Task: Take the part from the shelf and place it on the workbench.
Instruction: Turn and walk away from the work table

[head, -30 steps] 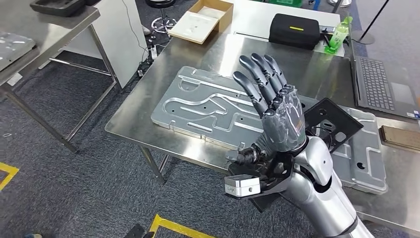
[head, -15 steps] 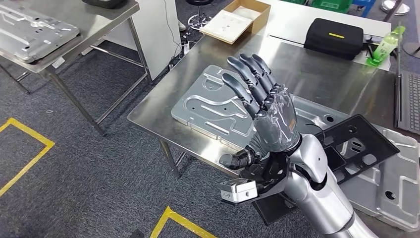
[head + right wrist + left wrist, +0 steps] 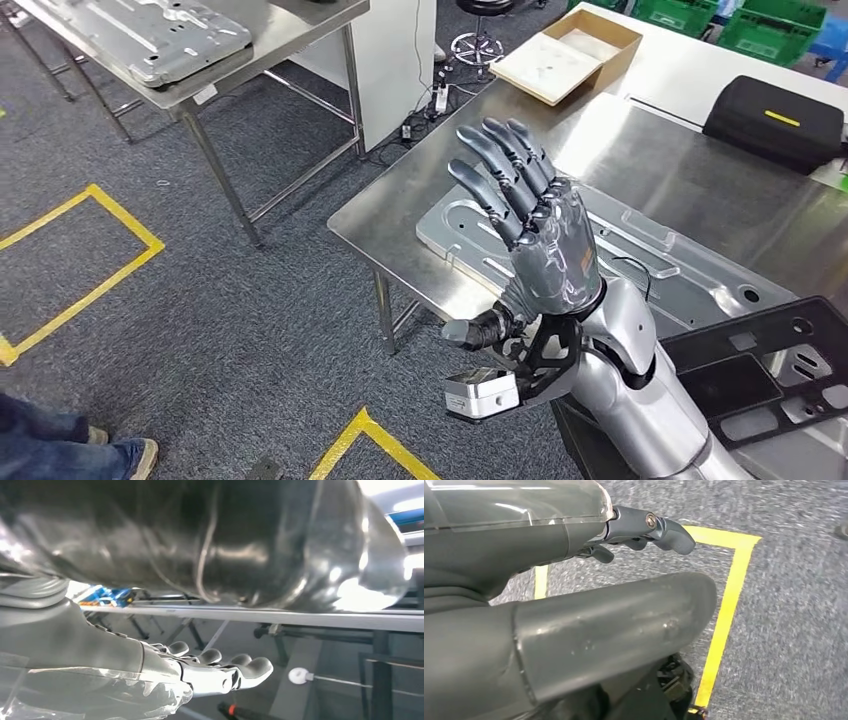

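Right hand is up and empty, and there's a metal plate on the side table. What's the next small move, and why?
Probably turn left toward the side table and bring the right hand down. That hand is raised with its fingers spread and holds nothing, while the metal plate lies on that table, across open floor from it.

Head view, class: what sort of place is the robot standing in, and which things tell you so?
Probably a factory workshop or assembly test area. Steel workbenches carry stamped metal panels, yellow floor tape marks out zones on grey carpet, and green crates sit at the back.
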`<state>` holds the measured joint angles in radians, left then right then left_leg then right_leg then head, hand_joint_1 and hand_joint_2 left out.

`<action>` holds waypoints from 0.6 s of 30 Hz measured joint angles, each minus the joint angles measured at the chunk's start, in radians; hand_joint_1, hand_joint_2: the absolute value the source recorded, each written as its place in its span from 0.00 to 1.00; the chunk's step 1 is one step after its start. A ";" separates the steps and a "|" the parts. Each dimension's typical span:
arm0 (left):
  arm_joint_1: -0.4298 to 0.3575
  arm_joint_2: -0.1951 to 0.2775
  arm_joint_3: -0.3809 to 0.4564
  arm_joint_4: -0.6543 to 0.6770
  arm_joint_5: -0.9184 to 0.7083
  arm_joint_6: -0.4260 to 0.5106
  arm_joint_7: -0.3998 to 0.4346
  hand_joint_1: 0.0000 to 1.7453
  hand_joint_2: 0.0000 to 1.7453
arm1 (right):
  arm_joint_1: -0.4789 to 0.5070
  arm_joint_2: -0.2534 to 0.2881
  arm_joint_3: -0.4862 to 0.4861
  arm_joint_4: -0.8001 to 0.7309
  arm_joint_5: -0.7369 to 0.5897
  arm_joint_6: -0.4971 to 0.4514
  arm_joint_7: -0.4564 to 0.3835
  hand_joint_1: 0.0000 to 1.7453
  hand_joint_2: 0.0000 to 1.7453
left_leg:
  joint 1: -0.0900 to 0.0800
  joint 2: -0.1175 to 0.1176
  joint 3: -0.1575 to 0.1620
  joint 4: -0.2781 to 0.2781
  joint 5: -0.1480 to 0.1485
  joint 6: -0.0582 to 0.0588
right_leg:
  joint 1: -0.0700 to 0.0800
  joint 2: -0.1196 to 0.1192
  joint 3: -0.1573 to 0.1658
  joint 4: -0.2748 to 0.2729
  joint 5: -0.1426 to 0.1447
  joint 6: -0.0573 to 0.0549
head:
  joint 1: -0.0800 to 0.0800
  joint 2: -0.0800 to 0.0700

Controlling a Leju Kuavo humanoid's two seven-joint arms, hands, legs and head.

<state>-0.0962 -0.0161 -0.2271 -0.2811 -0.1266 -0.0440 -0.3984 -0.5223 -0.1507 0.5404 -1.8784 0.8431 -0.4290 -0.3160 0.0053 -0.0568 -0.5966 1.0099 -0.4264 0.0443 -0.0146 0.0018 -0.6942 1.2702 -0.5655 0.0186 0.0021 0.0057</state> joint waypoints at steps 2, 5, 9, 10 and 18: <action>-0.002 0.000 0.002 0.000 -0.003 0.002 0.010 0.00 0.00 | -0.001 0.000 0.003 0.000 0.000 0.000 -0.001 0.00 0.00 | 0.001 -0.027 -0.003 0.011 -0.005 -0.008 | -0.005 0.037 0.057 -0.136 0.074 -0.001 | 0.000 0.000; -0.004 -0.001 0.005 0.001 -0.006 0.002 0.026 0.00 0.00 | -0.002 0.002 0.008 0.000 0.001 0.001 -0.002 0.00 0.00 | 0.002 -0.056 -0.016 0.020 -0.008 -0.024 | -0.006 0.073 0.091 -0.219 0.094 -0.006 | 0.000 0.000; -0.001 0.001 0.007 0.004 -0.006 0.002 0.031 0.00 0.00 | -0.005 0.008 0.012 0.000 0.002 0.002 -0.003 0.00 0.00 | 0.004 -0.024 -0.040 0.058 -0.032 -0.048 | -0.008 0.026 0.101 -0.235 0.103 -0.030 | -0.002 0.000; -0.003 0.001 0.007 0.004 -0.007 0.003 0.032 0.00 0.00 | -0.005 0.009 0.013 0.000 0.002 0.002 -0.003 0.00 0.00 | 0.004 0.006 -0.061 0.106 -0.059 -0.052 | -0.007 0.013 0.103 -0.237 0.103 -0.034 | -0.004 0.000; -0.004 0.006 0.010 0.010 -0.030 0.009 0.097 0.00 0.00 | -0.003 0.010 0.023 0.000 0.011 0.016 0.007 0.00 0.00 | 0.002 0.101 -0.034 0.067 -0.019 -0.054 | 0.002 -0.088 0.119 -0.236 0.085 -0.033 | -0.005 0.000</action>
<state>-0.1004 -0.0099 -0.2167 -0.2706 -0.1566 -0.0348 -0.3019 -0.5250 -0.1411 0.5629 -1.8784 0.8536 -0.4134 -0.3089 0.0069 0.0440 -0.6307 1.0769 -0.4454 -0.0097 -0.0129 -0.0863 -0.5756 1.0337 -0.4809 -0.0143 -0.0026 0.0057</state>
